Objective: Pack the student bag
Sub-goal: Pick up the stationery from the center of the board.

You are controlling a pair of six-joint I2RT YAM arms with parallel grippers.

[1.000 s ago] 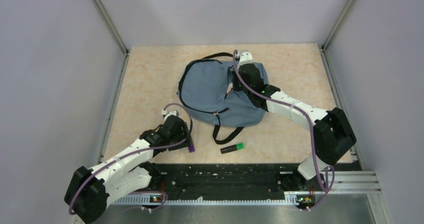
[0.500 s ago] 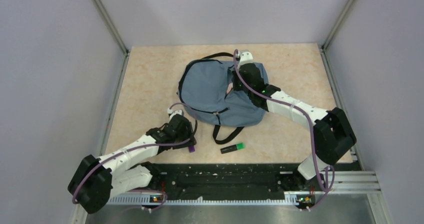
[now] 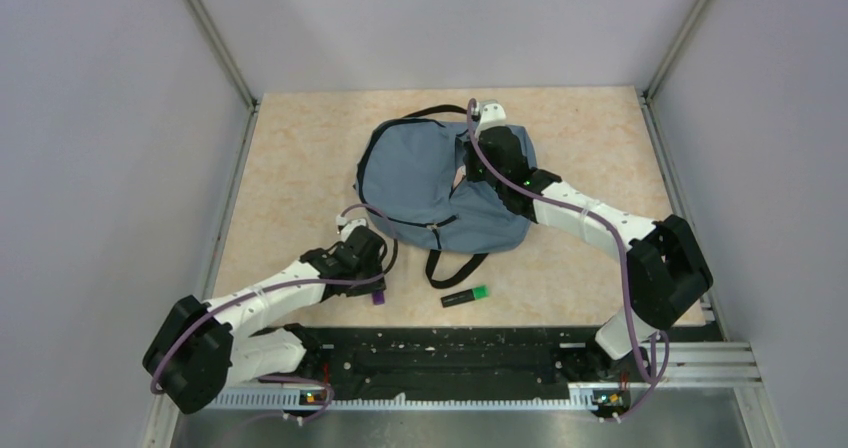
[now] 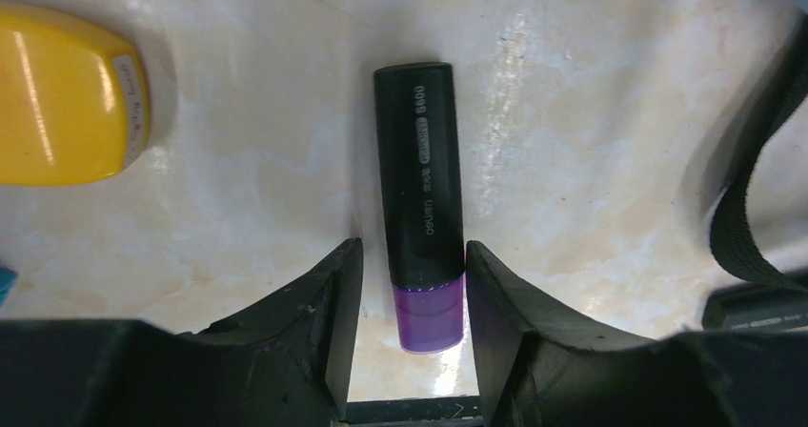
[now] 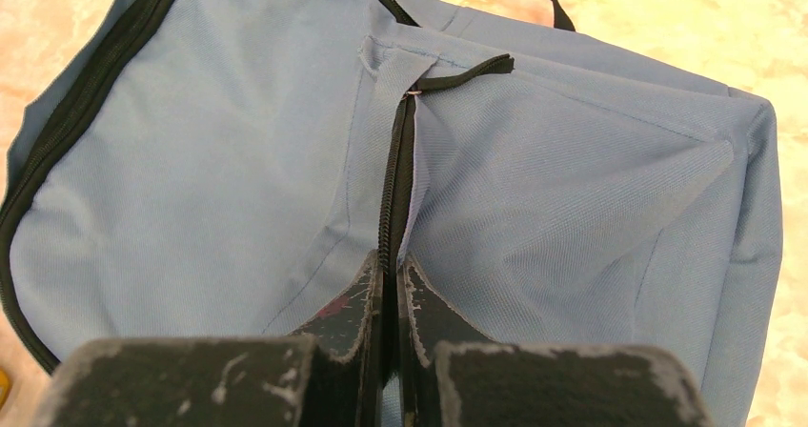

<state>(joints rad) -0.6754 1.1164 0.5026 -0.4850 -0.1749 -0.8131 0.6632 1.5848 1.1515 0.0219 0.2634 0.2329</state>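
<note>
Left hand [image 4: 412, 267] astride marker [image 4: 419, 198]: yellow object [image 4: 62, 93] at 10 o'clock, strap [image 4: 753, 208] at 3 o'clock; tabletop [image 4: 276, 112] at 12 o'clock open.

A robot test cell in a lab: plain grey panels [image 3: 100, 118] and metal frame posts [image 3: 215, 43] enclose a beige worktop [image 3: 290, 148].

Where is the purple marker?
In the left wrist view the purple marker lies on the table between the open fingers of the left gripper, with a yellow thing nearby.
</note>
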